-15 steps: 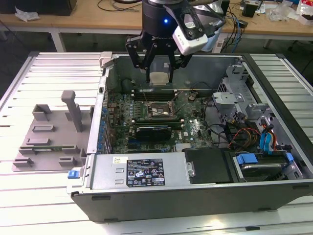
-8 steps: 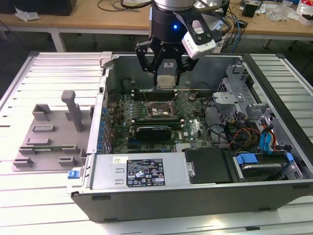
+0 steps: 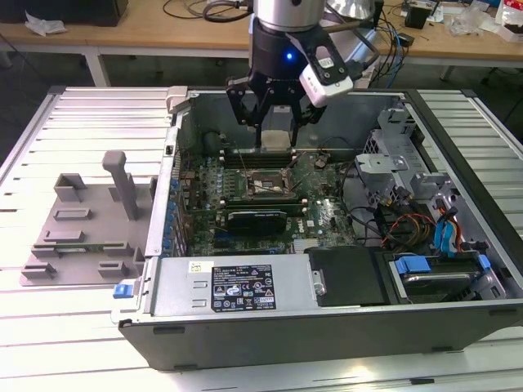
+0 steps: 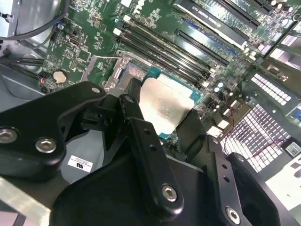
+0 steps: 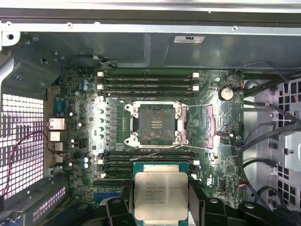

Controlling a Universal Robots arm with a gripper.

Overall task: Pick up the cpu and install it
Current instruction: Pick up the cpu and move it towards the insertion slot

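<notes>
The jaws grip the cpu (image 5: 161, 195) by its edges, holding it flat above the motherboard (image 5: 222, 157), near the open socket (image 5: 154, 125), probably to keep it level for seating.

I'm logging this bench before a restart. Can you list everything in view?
computer case: one, grey metal, open, on the table
table: one, white, slatted, under the case
motherboard: one, green, inside the case
socket: one, dark, empty, mid-motherboard
fixture: one, grey, beside the case on the exterior view's left
cpu: one, silver top, held over the motherboard
hand: one, black, shut on the cpu
</notes>
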